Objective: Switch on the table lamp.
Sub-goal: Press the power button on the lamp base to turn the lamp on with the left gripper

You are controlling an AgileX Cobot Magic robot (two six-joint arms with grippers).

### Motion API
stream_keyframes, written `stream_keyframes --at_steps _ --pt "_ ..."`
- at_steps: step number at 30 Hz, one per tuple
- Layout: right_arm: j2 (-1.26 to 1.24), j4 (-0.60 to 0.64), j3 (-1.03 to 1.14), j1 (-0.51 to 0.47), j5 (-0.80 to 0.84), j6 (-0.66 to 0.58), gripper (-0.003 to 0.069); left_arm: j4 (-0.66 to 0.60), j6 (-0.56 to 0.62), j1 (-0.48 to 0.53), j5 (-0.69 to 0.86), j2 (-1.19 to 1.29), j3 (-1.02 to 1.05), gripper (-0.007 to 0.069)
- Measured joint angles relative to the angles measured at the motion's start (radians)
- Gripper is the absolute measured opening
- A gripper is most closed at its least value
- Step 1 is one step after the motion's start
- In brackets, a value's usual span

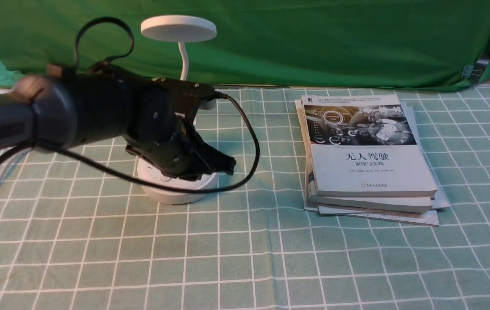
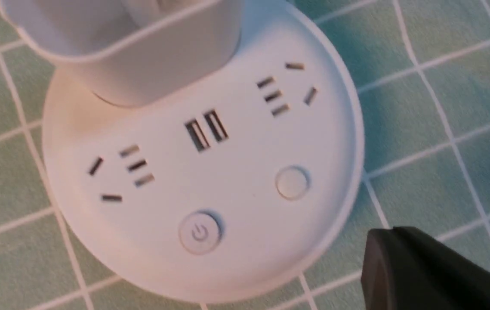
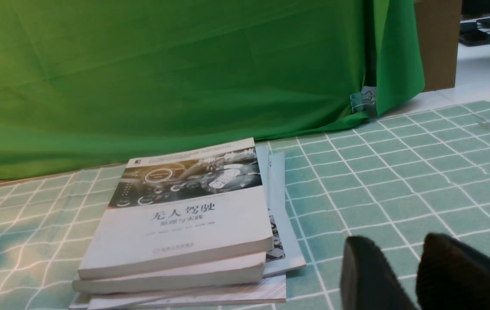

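1. Front view: your left gripper (image 1: 221,165) hangs low over the round base of the table lamp (image 1: 176,189), placed for a downward press. Its fingers read as one dark wedge, so you can't tell whether they're together or apart. The stack of books (image 1: 369,159) lies well to the lamp's right.
2. Left wrist view: you're looking down on the base. The power button (image 2: 200,233) sits near the rim opposite the raised white part (image 2: 141,56), with a plain round button (image 2: 292,183) beside it. One dark finger (image 2: 421,271) is just off the base's edge, touching nothing. It likely needs shifting over the power button.
3. Right wrist view: your right gripper (image 3: 402,258) is spread and empty, well above the worktop (image 3: 399,172) beyond the books from the lamp. It looks parked, out of the way.
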Motion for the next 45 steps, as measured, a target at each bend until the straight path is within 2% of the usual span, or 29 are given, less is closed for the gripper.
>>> stream_keyframes --at_steps 7,45 --pt "0.0 0.0 0.0 0.0 0.0 0.0 0.0241 -0.001 -0.016 0.057 0.008 0.049 -0.045 0.0001" --pt "0.0 0.0 0.0 0.0 0.0 0.0 0.0241 -0.01 -0.015 0.057 -0.082 0.131 -0.064 0.0001"
